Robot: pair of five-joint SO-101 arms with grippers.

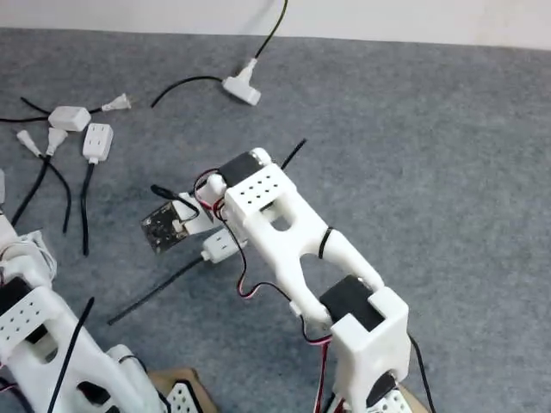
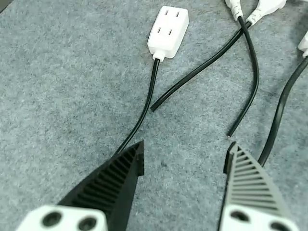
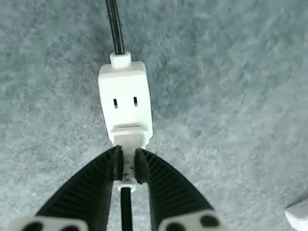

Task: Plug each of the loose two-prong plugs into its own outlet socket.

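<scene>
Hovering over the grey carpet (image 2: 57, 86), the left gripper (image 2: 185, 150) stands part open and holds nothing, just short of the double outlet (image 2: 167, 30) and its black cord (image 2: 144, 106). Right of that outlet, well apart, the right gripper (image 3: 126, 155) is clamped tight on a white plug (image 3: 128, 140) butted against a single outlet socket (image 3: 125, 98)

A white plug (image 3: 128, 139) sits seated in the end of a white socket (image 3: 124, 103) with a black cord. A double socket (image 2: 168, 30) lies face up with its slots unfilled. A loose plug (image 1: 242, 88) lies well apart on the grey surface (image 1: 448, 155).
</scene>
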